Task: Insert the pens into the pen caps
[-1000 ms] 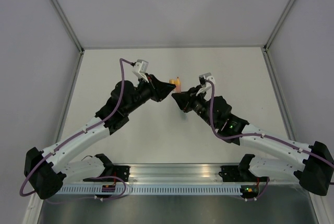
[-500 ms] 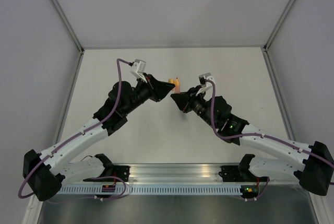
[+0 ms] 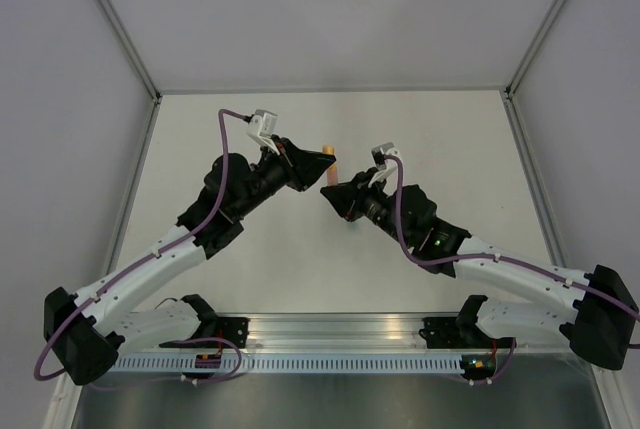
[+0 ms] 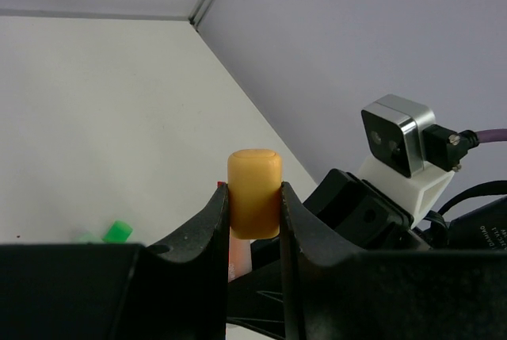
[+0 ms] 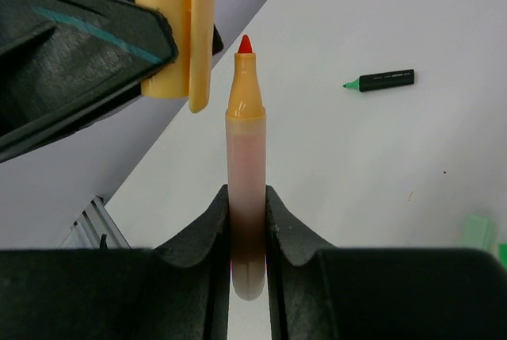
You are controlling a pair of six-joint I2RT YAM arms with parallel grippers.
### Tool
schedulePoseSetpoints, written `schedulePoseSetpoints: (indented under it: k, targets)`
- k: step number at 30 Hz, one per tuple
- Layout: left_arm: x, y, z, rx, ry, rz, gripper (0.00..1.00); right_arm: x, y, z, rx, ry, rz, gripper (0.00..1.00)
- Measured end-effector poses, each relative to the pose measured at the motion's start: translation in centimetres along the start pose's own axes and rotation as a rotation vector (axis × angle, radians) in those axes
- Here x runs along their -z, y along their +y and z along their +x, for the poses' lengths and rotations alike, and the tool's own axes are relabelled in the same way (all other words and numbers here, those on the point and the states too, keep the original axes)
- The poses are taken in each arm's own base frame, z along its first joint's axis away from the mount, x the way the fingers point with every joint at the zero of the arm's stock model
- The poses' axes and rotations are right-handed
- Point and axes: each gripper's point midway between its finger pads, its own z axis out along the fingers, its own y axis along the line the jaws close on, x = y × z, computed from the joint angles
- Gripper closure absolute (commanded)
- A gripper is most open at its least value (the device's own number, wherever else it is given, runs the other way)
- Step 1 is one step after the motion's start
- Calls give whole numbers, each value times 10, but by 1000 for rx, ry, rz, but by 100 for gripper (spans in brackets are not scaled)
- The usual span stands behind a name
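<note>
Two black-and-white robot arms, the left arm (image 3: 160, 249) and the right arm (image 3: 500, 267), reach over the pale white desk (image 3: 300, 259) and bring their ends close together near its middle. The right tool (image 5: 246, 205) is clamped on the lower barrel of a translucent orange plastic pen (image 5: 245, 142), which stands upright between the fingers with its red tip bare and pointing up. The left tool (image 4: 255, 205) is pressed shut on a short rounded orange plastic cap (image 4: 254, 193), gripped by its sides with its closed end pointing up. In the right wrist view this cap sits just up and to the left of the pen's tip, beside it and not over it; the two are apart. A black-barrelled marker with a green tip (image 5: 380, 80) lies flat on the desk, well apart from both tools. A small bright green plastic cap (image 4: 117, 231) rests on the desk beyond the left tool, partly hidden by it.
</note>
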Motion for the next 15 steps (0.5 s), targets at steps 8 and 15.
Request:
schedulePoseSetpoints:
  k: [8,15]
  targets:
    - [0,-4,-6,0,-14,9,98,0,6,8,-5,26,-24,100]
    - [-1,-4,-9,0,-25,2,98,5,16,17,-11,49,-61,100]
